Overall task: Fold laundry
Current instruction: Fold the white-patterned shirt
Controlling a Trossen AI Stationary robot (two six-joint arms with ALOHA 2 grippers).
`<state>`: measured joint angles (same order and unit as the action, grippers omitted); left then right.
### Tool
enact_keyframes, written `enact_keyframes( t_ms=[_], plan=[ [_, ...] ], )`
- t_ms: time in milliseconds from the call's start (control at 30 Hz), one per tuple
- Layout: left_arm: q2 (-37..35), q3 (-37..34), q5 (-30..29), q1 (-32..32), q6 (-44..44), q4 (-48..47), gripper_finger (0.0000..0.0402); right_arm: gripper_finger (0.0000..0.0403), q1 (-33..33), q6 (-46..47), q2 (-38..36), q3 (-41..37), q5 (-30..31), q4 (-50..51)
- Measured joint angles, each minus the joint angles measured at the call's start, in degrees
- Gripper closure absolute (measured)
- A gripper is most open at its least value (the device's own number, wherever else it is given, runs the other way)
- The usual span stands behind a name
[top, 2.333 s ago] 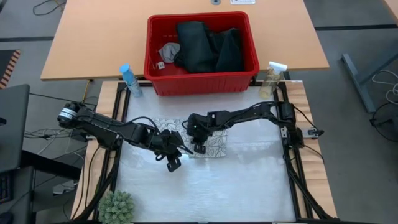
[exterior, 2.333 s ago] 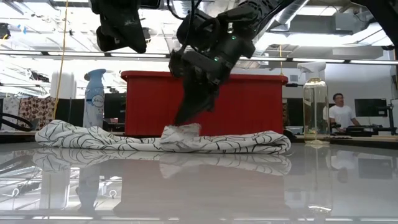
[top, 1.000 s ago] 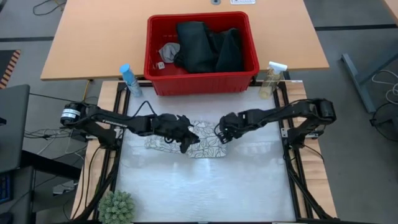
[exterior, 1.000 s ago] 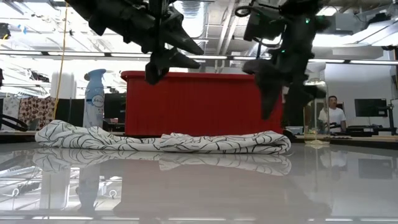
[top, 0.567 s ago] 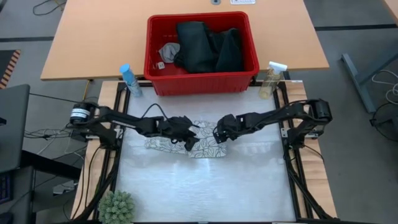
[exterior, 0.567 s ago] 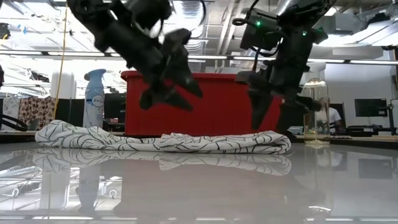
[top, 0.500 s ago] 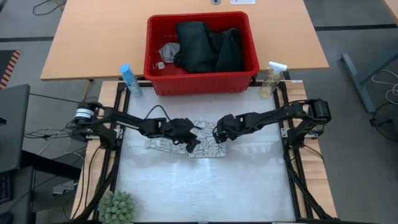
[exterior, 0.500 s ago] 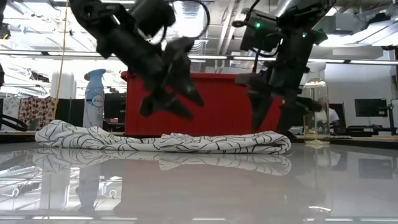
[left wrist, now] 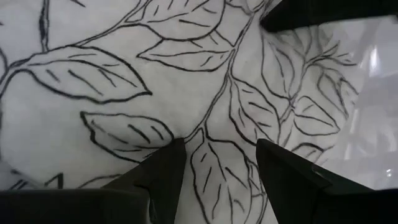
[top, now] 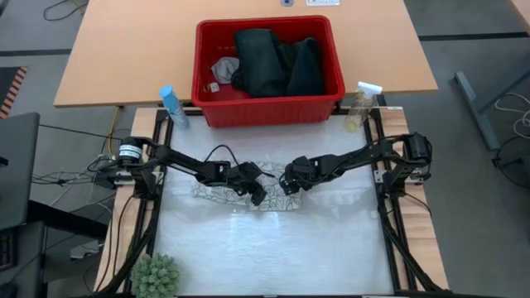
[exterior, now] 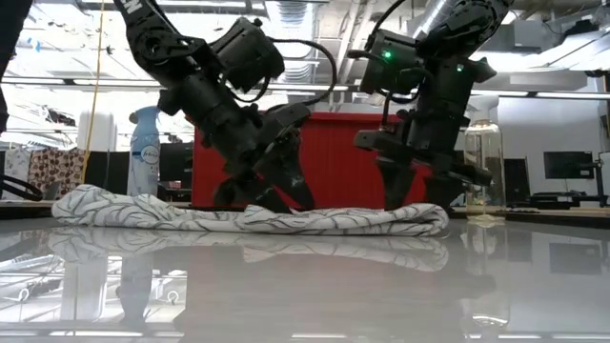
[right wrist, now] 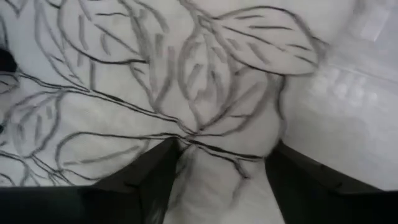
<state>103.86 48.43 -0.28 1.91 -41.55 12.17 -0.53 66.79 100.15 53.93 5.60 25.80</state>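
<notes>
On your table's middle: leaf-print cloth (top: pixel 267 189); left gripper (top: pixel 257 195) and right gripper (top: pixel 286 184) both spread open, pressing it.

The overhead camera is looking straight down; the low camera is looking level across the table (exterior: pixel 381 286); both wrist cameras are closing on the leaf-print cloth (top: pixel 269 186).

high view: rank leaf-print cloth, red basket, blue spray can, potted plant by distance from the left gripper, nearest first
1. leaf-print cloth: directly under the left gripper, at the table's middle.
2. red basket: behind it, on the wooden table.
3. blue spray can and potted plant: too close to call; the can stands at the back-left corner, the plant at the front-left.
</notes>
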Motion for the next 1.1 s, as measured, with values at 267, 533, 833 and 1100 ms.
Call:
enact_keyframes(
  t_ms=[267, 533, 833, 1100],
  plan=[
    [4.0, 0.9, 2.4, 0.1, -2.2, 3.8, 0.0207, 0.0345, -1.2, -4.0, 0.1, 0.0, -2.2, 2.2],
    [3.7, 6.5, 9.5, 1.8, -0.7, 1.6, 0.0207, 0.037, -0.9, -5.1, -0.8, 0.0, -3.0, 10.8],
    [-2.3, 21.8, 22.1, 6.2, 2.6, -16.6, 0.0207, 0.037, -1.0, -5.3, -9.8, -0.6, 1.9, 30.0],
    [-10.8, 38.6, 18.0, 5.9, 8.3, -37.2, 0.0207, 0.037, -0.9, -5.0, -20.9, -0.4, 1.6, 34.9]
  ],
)
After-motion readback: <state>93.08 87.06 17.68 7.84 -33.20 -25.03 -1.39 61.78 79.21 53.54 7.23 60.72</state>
